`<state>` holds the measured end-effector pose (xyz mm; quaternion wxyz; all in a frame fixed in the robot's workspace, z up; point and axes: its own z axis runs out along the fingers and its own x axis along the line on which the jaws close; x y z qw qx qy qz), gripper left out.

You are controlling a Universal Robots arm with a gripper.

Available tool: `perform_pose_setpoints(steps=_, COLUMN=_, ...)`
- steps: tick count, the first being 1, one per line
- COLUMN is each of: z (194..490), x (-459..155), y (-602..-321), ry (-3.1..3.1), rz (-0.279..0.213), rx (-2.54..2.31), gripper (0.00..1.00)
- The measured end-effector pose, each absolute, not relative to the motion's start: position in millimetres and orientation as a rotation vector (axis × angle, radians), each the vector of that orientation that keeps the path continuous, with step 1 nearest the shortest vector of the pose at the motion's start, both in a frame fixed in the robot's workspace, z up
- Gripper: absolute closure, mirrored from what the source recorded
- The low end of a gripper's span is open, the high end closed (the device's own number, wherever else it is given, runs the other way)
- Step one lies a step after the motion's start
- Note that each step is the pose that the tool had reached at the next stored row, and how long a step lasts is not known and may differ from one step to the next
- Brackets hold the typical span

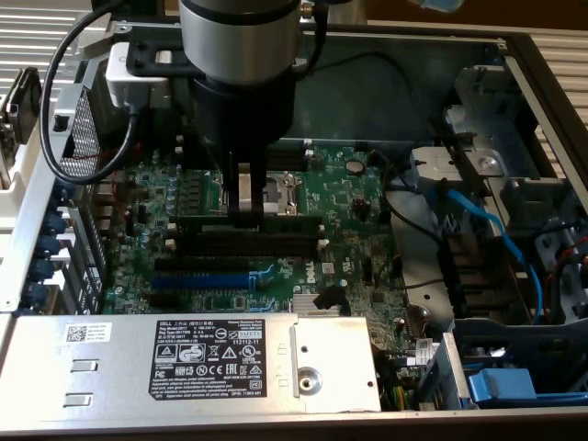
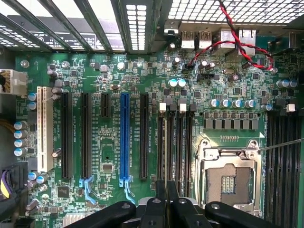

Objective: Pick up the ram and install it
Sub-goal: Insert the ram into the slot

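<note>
The ram (image 1: 292, 224) is a long dark stick lying level across the motherboard (image 1: 349, 197), and my gripper (image 1: 243, 217) is shut on its middle from above. It sits directly over the row of black memory slots (image 1: 276, 246); I cannot tell whether it touches them. In the wrist view the ram (image 2: 166, 191) shows edge-on as a thin line between the two black fingers (image 2: 158, 197). The gripper (image 2: 166, 183) lines up with the memory slots (image 2: 170, 142), which have white end clips. The CPU socket (image 2: 230, 175) lies right beside these slots.
Blue expansion slots (image 1: 202, 278) (image 2: 124, 137) lie beside the memory slots. A metal power supply box (image 1: 184, 358) with a label fills the front. Blue cables (image 1: 491, 230) and a drive cage stand at the exterior view's right. Red and black twisted wire (image 2: 237, 45) runs near the rear ports.
</note>
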<state>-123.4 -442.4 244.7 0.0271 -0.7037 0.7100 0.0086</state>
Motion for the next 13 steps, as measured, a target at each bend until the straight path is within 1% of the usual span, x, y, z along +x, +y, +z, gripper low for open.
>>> perform_pose_setpoints(steps=13, z=242.3, x=-126.8, y=-442.9, ry=2.181, rz=0.003, rx=-2.163, gripper=0.88)
